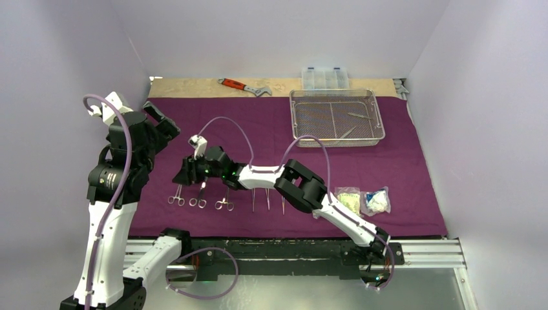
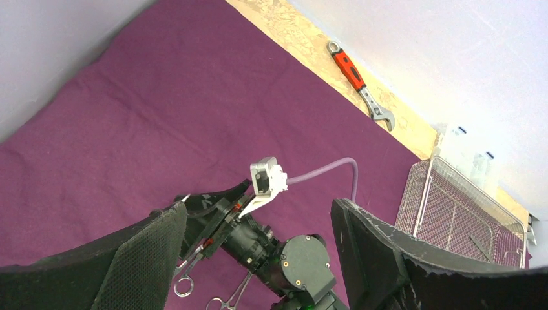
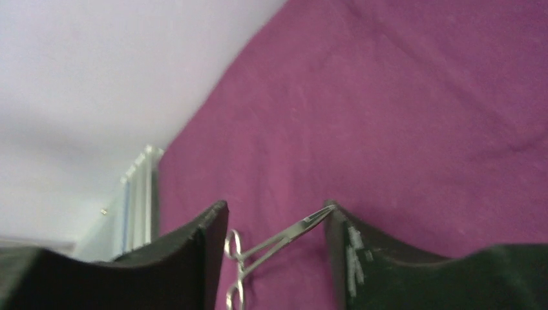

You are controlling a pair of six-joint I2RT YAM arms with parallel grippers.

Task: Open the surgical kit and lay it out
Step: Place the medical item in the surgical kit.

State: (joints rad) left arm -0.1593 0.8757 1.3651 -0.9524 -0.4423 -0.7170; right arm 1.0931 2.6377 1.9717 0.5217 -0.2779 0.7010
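Note:
The dark-purple cloth [image 1: 400,161] lies spread flat over the table. Along its near edge three forceps [image 1: 198,199] lie in a row, with slim tweezers [image 1: 268,199] to their right and two clear packets [image 1: 362,199] further right. The wire-mesh tray [image 1: 336,137] stands at the back right with thin steel pieces inside. My right gripper [image 1: 184,173] [image 3: 274,210] is low over the leftmost forceps [image 3: 278,242], open; the forceps lies on the cloth between the fingers, its tip touching the right finger [image 3: 352,252]. My left gripper [image 1: 158,123] [image 2: 257,206] hangs open and empty above the cloth's left part.
A red-handled wrench [image 1: 242,86] lies on the bare wood strip behind the cloth. A clear compartment box [image 1: 325,78] stands behind the tray. Walls close in on the left, right and back. The right arm [image 1: 304,187] stretches across the row of instruments.

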